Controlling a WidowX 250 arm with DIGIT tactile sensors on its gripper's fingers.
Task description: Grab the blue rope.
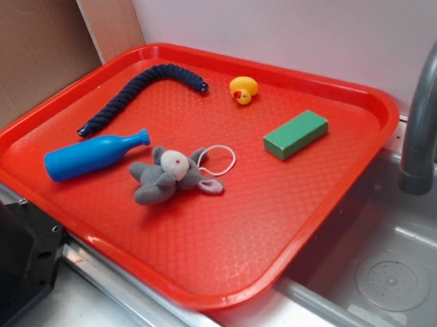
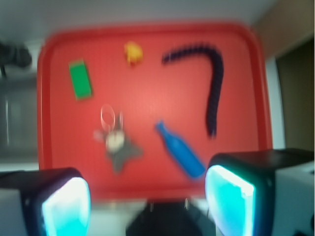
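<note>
Currently | blue rope (image 1: 138,94): navy, braided, curved, on red tray (image 1: 230,236) | end effector (image 2: 147,201): released, empty

You look down, blurrily, on a red tray (image 2: 54,98) holding the curved rope (image 2: 214,83), a bottle (image 2: 181,153), a grey toy (image 2: 118,145), a green block (image 2: 80,79) and a duck (image 2: 133,52); the gripper's (image 2: 147,204) fingers (image 2: 66,209) stand apart below.

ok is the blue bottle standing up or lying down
Lying down. The blue bottle rests on its side on the red tray, neck pointing toward the plush mouse.
</note>
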